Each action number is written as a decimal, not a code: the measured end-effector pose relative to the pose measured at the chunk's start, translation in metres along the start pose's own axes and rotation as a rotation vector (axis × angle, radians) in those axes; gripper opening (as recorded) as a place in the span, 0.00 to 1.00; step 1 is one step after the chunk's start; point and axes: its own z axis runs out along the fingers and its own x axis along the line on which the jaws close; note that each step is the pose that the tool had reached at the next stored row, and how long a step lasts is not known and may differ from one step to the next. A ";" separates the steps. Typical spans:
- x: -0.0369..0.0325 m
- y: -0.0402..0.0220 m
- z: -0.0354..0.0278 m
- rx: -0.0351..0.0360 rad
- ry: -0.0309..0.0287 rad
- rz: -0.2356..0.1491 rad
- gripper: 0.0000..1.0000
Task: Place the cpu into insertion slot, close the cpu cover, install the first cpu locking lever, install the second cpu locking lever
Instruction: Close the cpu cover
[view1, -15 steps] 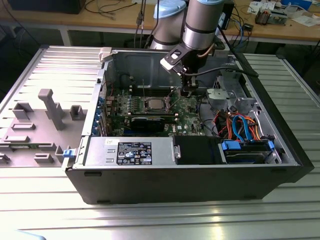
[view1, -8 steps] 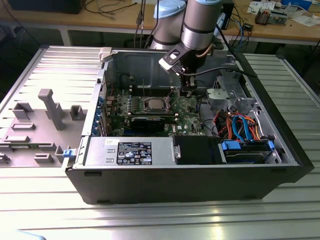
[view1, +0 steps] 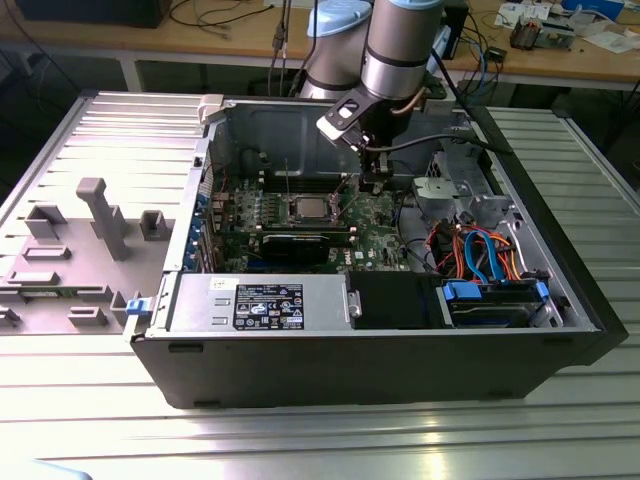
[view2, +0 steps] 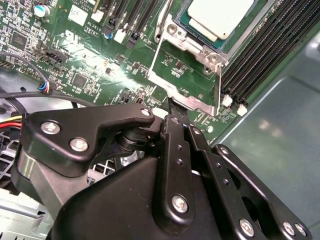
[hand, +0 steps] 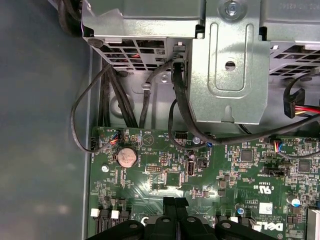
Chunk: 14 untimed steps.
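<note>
The cpu (view2: 220, 15) lies flat in the insertion slot (view2: 173, 31) on the green board, its pale metal top showing; in the exterior view the cpu (view1: 305, 208) is at the board's middle. The cpu cover (view2: 192, 101), a silver frame with a square window, stands tilted up and open off the socket. My gripper (view2: 172, 107) is shut, with its black tips right at the cover's free edge; whether they touch it is unclear. In the exterior view the gripper (view1: 372, 185) hangs just to the right of the socket. The first wrist view has the closed fingertips (hand: 169, 210) just above the board.
Long black memory slots (view2: 260, 55) run beside the socket. A metal drive cage (hand: 230, 60) with black cables (hand: 177, 105) stands past the board's edge. A black graphics card (view1: 300, 243) and the power supply (view1: 265, 303) lie nearer the case front. A grey fixture (view1: 100, 215) is outside the case.
</note>
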 end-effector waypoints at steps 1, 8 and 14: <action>0.0000 -0.0001 0.0000 0.0000 0.0000 0.000 0.11; 0.0001 -0.0016 0.0002 0.0000 0.0001 0.000 0.11; 0.0001 -0.0025 0.0003 0.0000 0.0000 0.000 0.11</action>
